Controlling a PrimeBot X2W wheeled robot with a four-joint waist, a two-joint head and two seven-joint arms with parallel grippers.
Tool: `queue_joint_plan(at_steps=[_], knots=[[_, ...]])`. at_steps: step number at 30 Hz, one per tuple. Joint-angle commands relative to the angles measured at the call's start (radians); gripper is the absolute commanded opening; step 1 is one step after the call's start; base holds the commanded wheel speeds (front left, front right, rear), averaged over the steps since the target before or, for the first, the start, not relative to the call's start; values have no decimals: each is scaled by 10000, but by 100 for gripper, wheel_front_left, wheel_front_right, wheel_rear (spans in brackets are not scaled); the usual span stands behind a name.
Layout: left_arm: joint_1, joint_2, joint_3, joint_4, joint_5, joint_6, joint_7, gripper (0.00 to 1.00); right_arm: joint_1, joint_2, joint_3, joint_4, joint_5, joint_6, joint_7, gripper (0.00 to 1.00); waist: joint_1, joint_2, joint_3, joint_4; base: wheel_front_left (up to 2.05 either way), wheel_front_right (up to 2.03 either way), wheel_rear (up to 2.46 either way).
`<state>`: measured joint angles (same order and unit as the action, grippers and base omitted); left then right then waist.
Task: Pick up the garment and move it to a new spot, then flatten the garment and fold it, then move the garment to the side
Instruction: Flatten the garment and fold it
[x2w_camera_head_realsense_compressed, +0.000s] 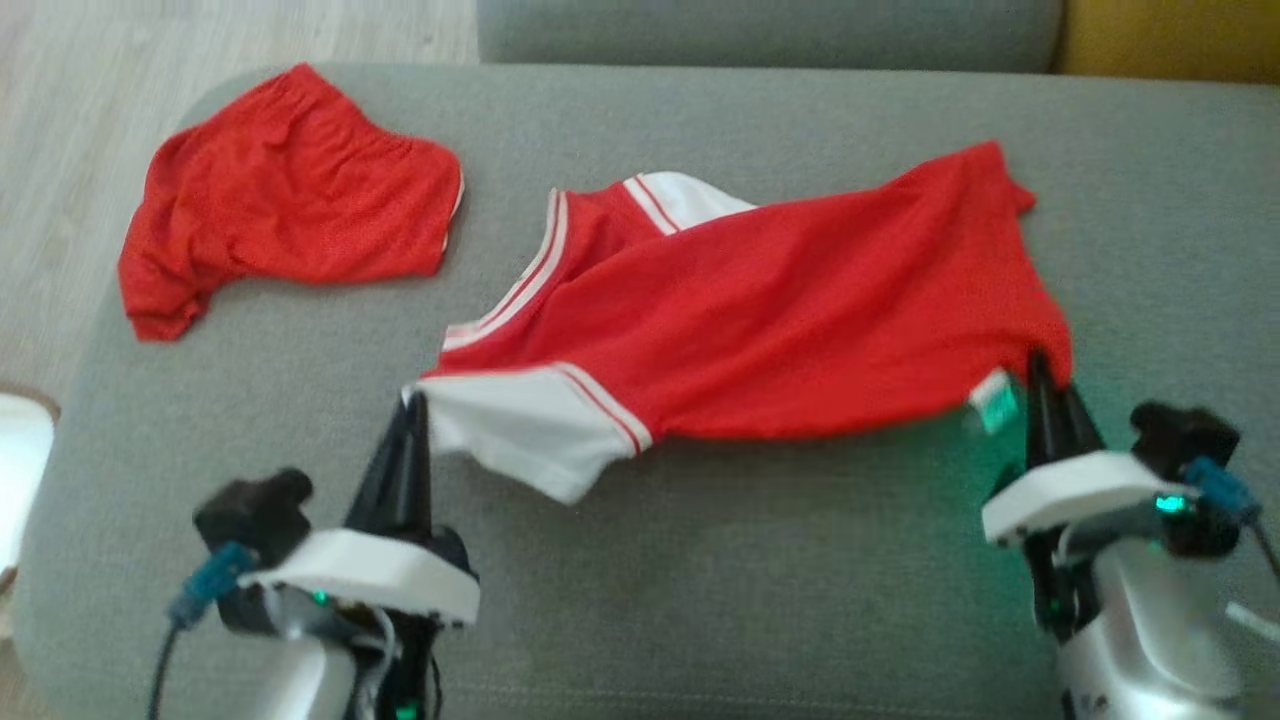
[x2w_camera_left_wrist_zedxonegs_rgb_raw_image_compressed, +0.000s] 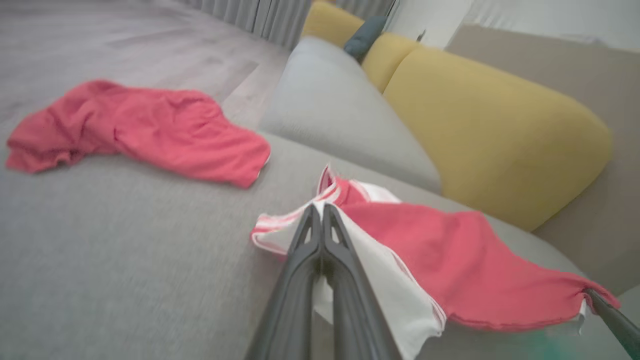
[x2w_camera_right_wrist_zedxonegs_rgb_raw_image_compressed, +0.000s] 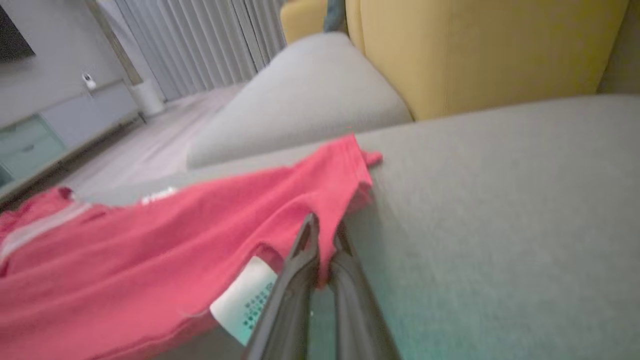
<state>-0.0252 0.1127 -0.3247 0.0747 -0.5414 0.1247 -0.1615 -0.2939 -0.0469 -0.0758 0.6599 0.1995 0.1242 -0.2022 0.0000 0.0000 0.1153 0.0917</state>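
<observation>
A red garment (x2w_camera_head_realsense_compressed: 760, 310) with white sleeves and striped trim is stretched across the grey cushion (x2w_camera_head_realsense_compressed: 700, 580), its near edge lifted off the fabric. My left gripper (x2w_camera_head_realsense_compressed: 413, 405) is shut on the white sleeve (x2w_camera_left_wrist_zedxonegs_rgb_raw_image_compressed: 380, 285) at the garment's left end. My right gripper (x2w_camera_head_realsense_compressed: 1040, 362) is shut on the red hem corner, beside a white care label (x2w_camera_right_wrist_zedxonegs_rgb_raw_image_compressed: 245, 300). In the left wrist view the garment (x2w_camera_left_wrist_zedxonegs_rgb_raw_image_compressed: 450, 260) hangs between my left gripper (x2w_camera_left_wrist_zedxonegs_rgb_raw_image_compressed: 319, 209) and the other arm's fingertip at the far right. In the right wrist view the red cloth (x2w_camera_right_wrist_zedxonegs_rgb_raw_image_compressed: 150, 260) is pinched in my right gripper (x2w_camera_right_wrist_zedxonegs_rgb_raw_image_compressed: 325, 227).
A second red piece of clothing (x2w_camera_head_realsense_compressed: 280, 200) lies crumpled at the cushion's far left corner. A grey sofa section (x2w_camera_left_wrist_zedxonegs_rgb_raw_image_compressed: 345, 125) and a yellow backrest (x2w_camera_left_wrist_zedxonegs_rgb_raw_image_compressed: 495, 130) stand behind. Wooden floor (x2w_camera_head_realsense_compressed: 80, 120) lies to the left, and a white object (x2w_camera_head_realsense_compressed: 20, 450) sits at the left edge.
</observation>
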Motion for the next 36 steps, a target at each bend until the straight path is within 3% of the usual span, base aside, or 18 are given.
queue_joint_plan(at_steps=[1,10,19,28,36], knots=[[-718,200,477,-758,-18,-49,-119,0,-492,-33,383,-920,116,65,-274,0,0,0,-337,-251,0,0,0],[-1857,1132,931,-3624,559,80,297,0,212,-33,218,-5425,-5,65,-399,0,0,0,-1261,-866,0,0,0],[-3035,2131,1252,-6650,1365,290,1544,0,1020,-33,-322,-10063,-421,65,823,0,0,0,-1362,-1208,0,0,0],[-4856,2565,1292,-6688,1444,49,2576,0,919,-33,-717,-11455,-504,65,1770,0,0,0,-746,-1262,0,0,0],[-7721,2627,901,-3899,1508,-712,2850,0,-1176,-85,-203,-9853,-533,65,2310,0,0,0,929,-1191,0,0,0]])
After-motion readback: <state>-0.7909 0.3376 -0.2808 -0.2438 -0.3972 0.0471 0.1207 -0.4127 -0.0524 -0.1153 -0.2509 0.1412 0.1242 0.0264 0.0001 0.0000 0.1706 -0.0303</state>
